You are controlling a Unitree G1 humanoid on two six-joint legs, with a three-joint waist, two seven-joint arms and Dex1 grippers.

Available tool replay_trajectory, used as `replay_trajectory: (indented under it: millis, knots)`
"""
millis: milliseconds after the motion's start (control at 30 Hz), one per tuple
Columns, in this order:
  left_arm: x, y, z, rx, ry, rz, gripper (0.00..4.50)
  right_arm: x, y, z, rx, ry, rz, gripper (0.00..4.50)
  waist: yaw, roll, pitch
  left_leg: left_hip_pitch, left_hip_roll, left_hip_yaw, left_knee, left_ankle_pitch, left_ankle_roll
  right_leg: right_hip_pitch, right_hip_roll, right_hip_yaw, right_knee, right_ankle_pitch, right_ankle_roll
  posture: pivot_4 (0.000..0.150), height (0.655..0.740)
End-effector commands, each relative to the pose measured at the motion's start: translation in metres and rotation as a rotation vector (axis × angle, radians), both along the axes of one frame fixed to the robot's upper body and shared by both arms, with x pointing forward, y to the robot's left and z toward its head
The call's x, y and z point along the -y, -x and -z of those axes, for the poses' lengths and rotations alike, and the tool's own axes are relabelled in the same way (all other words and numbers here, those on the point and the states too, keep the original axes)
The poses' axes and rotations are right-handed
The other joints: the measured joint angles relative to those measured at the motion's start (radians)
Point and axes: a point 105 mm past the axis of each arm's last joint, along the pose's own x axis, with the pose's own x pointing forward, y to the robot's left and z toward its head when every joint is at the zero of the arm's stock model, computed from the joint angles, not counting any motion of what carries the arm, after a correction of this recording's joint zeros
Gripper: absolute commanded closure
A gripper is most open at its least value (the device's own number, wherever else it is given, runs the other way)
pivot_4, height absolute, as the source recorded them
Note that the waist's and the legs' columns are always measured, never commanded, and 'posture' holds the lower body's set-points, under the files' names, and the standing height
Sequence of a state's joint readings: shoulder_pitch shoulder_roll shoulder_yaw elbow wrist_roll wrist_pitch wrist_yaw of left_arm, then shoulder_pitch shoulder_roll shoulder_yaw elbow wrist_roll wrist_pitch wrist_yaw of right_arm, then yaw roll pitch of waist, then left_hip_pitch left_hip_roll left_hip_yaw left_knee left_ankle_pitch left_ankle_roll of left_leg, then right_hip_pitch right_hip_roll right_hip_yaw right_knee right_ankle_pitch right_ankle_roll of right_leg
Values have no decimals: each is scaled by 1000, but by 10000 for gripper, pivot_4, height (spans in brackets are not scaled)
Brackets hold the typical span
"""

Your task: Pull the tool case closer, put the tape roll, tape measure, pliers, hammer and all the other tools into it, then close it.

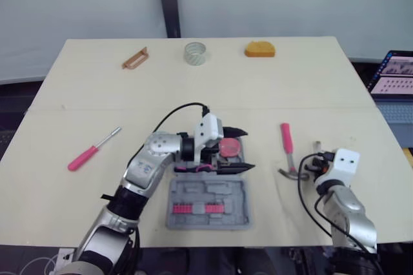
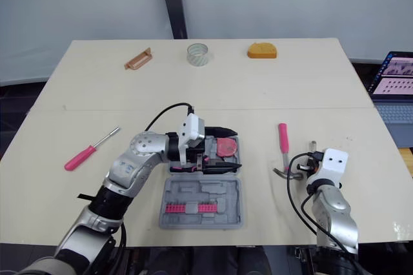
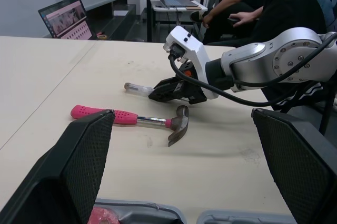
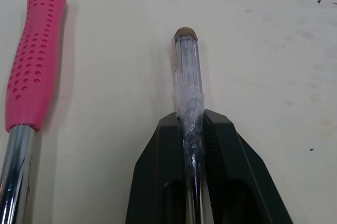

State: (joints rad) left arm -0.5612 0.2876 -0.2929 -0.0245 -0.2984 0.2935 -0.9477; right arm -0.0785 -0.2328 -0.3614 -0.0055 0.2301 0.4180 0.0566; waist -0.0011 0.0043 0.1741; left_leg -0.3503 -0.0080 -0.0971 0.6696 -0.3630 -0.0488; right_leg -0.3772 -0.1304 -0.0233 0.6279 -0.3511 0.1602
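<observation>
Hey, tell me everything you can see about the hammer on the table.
The hammer has a pink grip dotted with small holes, a shiny metal shaft and a grey claw head. It lies flat on the table, right of the open tool case, grip pointing away from the robot, head nearest it. Nothing holds it. The right gripper, shut on a clear-handled tool, sits beside the head with a gap between.

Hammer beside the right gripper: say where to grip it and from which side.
Probably the pink handle of the hammer, from above, closing across it: it lies flat, and its steel head sits close to the right gripper, shut on a clear-handled tool.
</observation>
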Motion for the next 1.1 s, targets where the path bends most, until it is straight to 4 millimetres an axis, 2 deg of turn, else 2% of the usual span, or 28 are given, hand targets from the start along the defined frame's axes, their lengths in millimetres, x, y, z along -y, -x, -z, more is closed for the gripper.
replay_trajectory:
  millis: [33,167,267,367,467,533,600,700,800,967,1100]
  knots:
    - [2,2,-14,54,24,10,0,14,9,9,-42,13,65,44945,0,0,0,0,0,0,0,0,0,0,0,0,0,0,0,1500,7400]
    - [1,1,-14,55,24,5,0,20,8,-1,-16,33,58,44945,0,0,0,0,0,0,0,0,0,0,0,0,0,0,0,1500,7400]
    - [-6,-1,-16,71,19,-13,0,17,-1,-29,15,93,-62,44945,0,0,0,0,0,0,0,0,0,0,0,0,0,0,0,1500,7400]
    - [-21,-6,-15,83,-4,-39,0,-4,-10,-61,25,186,-281,44945,-7,3,0,0,0,1,-1,0,0,-1,0,1,0,0,0,1500,7400]
    - [-45,-9,-14,98,-46,-64,0,-31,-11,-90,-3,264,-540,44945,-22,3,0,0,1,1,-3,0,1,-1,1,0,0,0,0,1500,7400]
    - [-71,-6,-14,108,-78,-91,0,-57,-8,-113,-32,325,-754,44945,-34,4,1,0,1,1,-3,0,1,-1,1,0,-1,0,0,1500,7400]
    - [-95,3,-12,115,-115,-108,0,-81,-2,-124,-74,387,-931,44945,-34,4,1,0,2,1,-4,0,1,-2,1,0,-1,0,0,1500,7400]
    - [-120,18,-5,105,-160,-133,0,-105,4,-126,-119,432,-1093,44945,-27,3,1,0,2,-1,-4,0,1,-2,1,-2,-2,0,0,1500,7400]
    - [-146,40,3,71,-190,-180,0,-141,17,-126,-147,455,-1282,44945,-23,3,1,-2,1,-2,-3,0,1,-2,-1,-1,-3,0,0,1500,7400]
    - [-176,70,23,10,-231,-289,0,-191,31,-120,-156,478,-1476,44945,-9,2,2,-3,1,-3,-2,0,1,-1,-2,-1,-5,0,0,1500,7400]
    - [-190,89,36,-25,-252,-365,0,-211,37,-104,-195,536,-1567,44945,3,2,2,-3,1,-3,-3,0,1,-2,-2,-2,-6,0,0,1500,7400]
